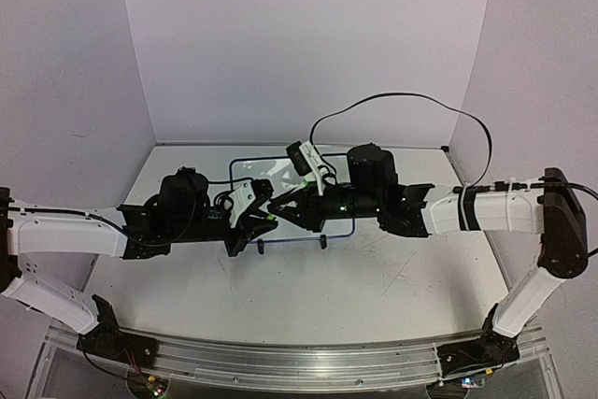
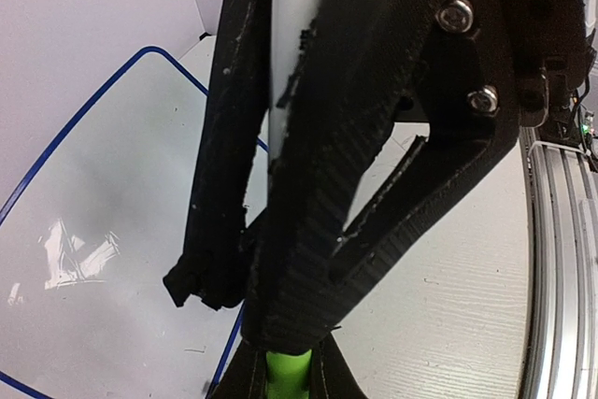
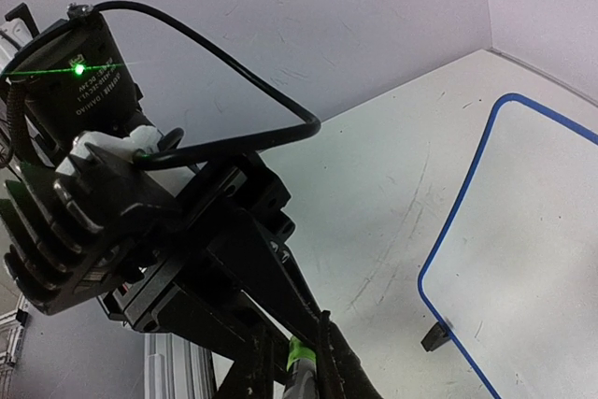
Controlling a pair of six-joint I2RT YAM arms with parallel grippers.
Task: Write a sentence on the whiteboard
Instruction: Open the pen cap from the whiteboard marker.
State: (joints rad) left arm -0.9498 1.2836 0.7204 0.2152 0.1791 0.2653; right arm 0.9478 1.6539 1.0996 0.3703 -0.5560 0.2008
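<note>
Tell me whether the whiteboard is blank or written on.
Blank where visible: the whiteboard shows bare white, no lettering, in both wrist views. The rest of it is hidden.

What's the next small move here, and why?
Likely pull the right end effector straight away from the left end effector: right clamps the white pen, left pinches its green cap, so the cap is on, and the whiteboard shows no lettering.
</note>
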